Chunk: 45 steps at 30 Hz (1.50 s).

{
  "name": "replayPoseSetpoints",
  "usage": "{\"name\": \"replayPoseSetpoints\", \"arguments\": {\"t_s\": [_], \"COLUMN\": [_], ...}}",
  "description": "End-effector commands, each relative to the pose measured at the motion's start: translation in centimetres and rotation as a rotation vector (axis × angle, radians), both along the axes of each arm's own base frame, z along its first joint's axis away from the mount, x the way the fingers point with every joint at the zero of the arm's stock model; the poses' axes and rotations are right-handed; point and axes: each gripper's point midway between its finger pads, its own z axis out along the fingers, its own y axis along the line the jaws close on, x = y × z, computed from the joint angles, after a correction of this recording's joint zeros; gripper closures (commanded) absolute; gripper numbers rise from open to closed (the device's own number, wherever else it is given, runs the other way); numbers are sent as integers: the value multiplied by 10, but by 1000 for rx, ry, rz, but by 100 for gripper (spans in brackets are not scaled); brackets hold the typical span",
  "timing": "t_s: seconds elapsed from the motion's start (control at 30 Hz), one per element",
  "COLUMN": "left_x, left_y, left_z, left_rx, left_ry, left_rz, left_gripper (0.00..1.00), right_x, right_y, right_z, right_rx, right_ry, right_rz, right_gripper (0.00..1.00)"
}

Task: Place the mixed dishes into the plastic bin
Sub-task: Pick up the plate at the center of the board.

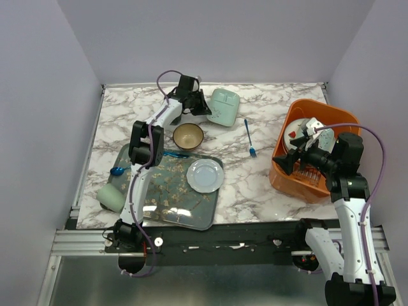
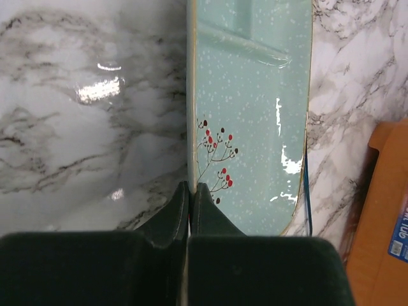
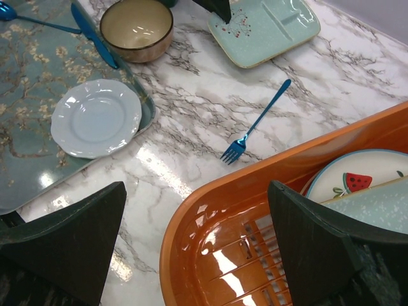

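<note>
At the back of the marble table lies the mint rectangular dish (image 1: 224, 106) (image 2: 255, 108), printed with a red-berry sprig. My left gripper (image 1: 203, 107) (image 2: 190, 186) is shut on its near-left rim. The orange plastic bin (image 1: 285, 173) (image 3: 210, 255) stands at the right and holds a white plate with red wedges (image 1: 294, 134) (image 3: 357, 182) leaning among other plates. Over the bin's near-left corner my right gripper (image 1: 296, 159) (image 3: 197, 186) hangs open and holds nothing. A brown bowl (image 1: 189, 136) (image 3: 136, 27), a pale blue plate (image 1: 205, 175) (image 3: 95, 116) and a pale green cup (image 1: 109, 197) sit at the left.
The dark floral tray (image 1: 162, 207) (image 3: 32, 83) lies front left under the blue plate, with a blue knife (image 1: 173, 155) and a blue spoon (image 1: 118, 170) at its far edge. A blue fork (image 1: 249, 138) (image 3: 255, 121) lies between the dish and the bin. Walls close off three sides.
</note>
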Motion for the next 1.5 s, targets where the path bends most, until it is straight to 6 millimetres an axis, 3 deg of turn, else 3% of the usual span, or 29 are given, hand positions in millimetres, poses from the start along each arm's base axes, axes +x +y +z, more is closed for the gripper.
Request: {"name": "replayPoseSetpoints", "arguments": {"t_s": [0.0, 0.03, 0.07, 0.13, 0.17, 0.23, 0.27, 0.33, 0.37, 0.43, 0.47, 0.53, 0.57, 0.63, 0.67, 0.73, 0.77, 0.83, 0.87, 0.9, 0.97, 1.03, 1.07, 1.1, 1.2, 1.43, 1.47], "left_x": [-9, -12, -18, -26, -33, -43, -51, -62, -71, -82, -92, -102, -112, -129, -136, -150, -162, -175, -186, -193, -210, -223, -229, -240, -250, -271, -274], "left_y": [-18, -18, -17, -16, -14, -12, -9, -6, -2, 4, 7, 12, 15, 12, 18, 17, 16, 18, 20, 21, 23, 22, 26, 21, 24, 0, -6], "left_z": [120, 126, 145, 145, 163, 162, 179, 178, 196, 191, 207, 202, 219, 213, 227, 220, 231, 219, 230, 217, 227, 219, 226, 219, 218, 210, 205], "left_rx": [-188, -199, -213, -223, -240, -252, -272, -282, -294, -289, -297, -285, -294, -289, -282, -270, -264, -239, -263, -243, -278, -283, -295, -297, -302, -263, -260], "left_ry": [-182, -185, -209, -205, -227, -217, -235, -228, -255, -240, -266, -246, -271, -251, -284, -269, -293, -273, -283, -266, -288, -267, -284, -254, -241, -168, -146], "left_rz": [-43, -39, -41, -41, -39, -36, -30, -21, -14, 17, 23, 62, 68, 76, 111, 134, 155, 189, 205, 238, 258, 299, 318, 326, 378, 414, 421], "left_gripper": [100, 100, 100, 100, 100, 100, 100, 100, 100, 100, 100, 100, 100, 100, 100, 100, 100, 100, 100, 100, 100, 100, 100, 100, 100, 100, 100], "right_x": [-11, -12, -13, -16, -17, -20, -21, -24, -25, -29, -33, -35, -40, -41, -51, -55, -64, -64, -64, -63, -60, -54, -56, -55, -52, -31, -32], "right_y": [9, 10, 11, 13, 14, 17, 18, 21, 22, 27, 30, 33, 34, 36, 38, 40, 42, 44, 46, 47, 50, 48, 59, 61, 72, 95, 106], "right_z": [-2, -2, -2, -1, -1, -1, -1, 0, 1, 5, 5, 13, 10, 21, 17, 25, 22, 31, 33, 36, 38, 33, 32, 29, 19, 11, 11], "right_rx": [-5, -11, -12, -16, -18, -22, -24, -28, -26, -29, -29, -57, -61, -125, -123, -190, -182, -187, -192, -199, -224, -270, -287, -310, -407, -557, -566], "right_ry": [-26, -31, -35, -49, -52, -69, -70, -85, -85, -113, -110, -162, -143, -243, -218, -332, -315, -354, -365, -374, -378, -348, -353, -346, -355, -325, -346], "right_rz": [87, 99, 109, 136, 144, 177, 188, 214, 228, 287, 313, 371, 390, 469, 506, 594, 620, 642, 652, 658, 674, 660, 708, 714, 730, 707, 721], "right_gripper": [0, 0, 0, 0, 0, 0, 0, 0, 0, 0, 0, 0, 0, 0, 0, 0, 0, 0, 0, 0, 0, 0, 0, 0, 0, 0, 0]}}
